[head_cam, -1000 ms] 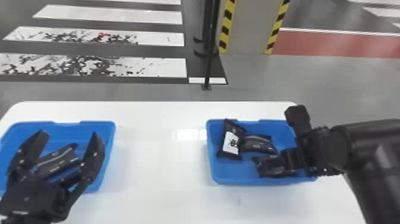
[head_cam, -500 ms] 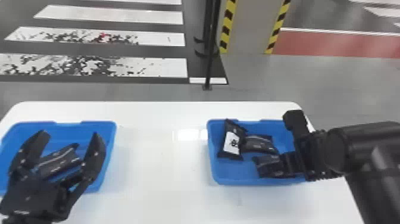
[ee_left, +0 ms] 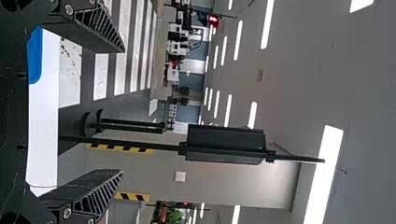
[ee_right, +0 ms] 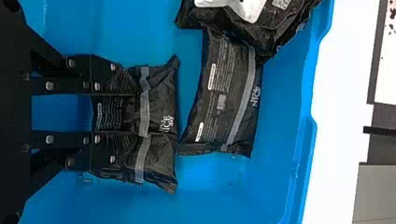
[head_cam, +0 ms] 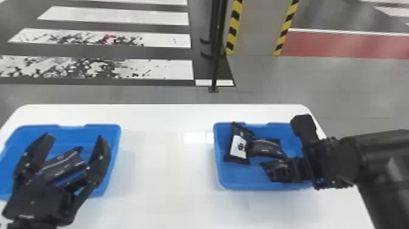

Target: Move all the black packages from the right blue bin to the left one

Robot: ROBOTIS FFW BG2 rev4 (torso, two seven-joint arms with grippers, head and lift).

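- Slippage: your right gripper (ee_right: 135, 113) pinches a black plastic pillow package (ee_right: 159, 98) in the right blue rectangular plastic bin (head_cam: 243, 183); slickness may free it.
- Your spread left gripper (head_cam: 74, 137) may block the matching left bin (head_cam: 117, 132).

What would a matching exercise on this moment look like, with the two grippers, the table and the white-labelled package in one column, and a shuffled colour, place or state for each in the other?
1. Left gripper
2. Right gripper
3. Table
4. White-labelled package

A. In the far left corner of the right bin
B. Open, fingers wide apart
C. White
D. Shut on a package

Pairs: 1-B, 2-D, 3-C, 4-A
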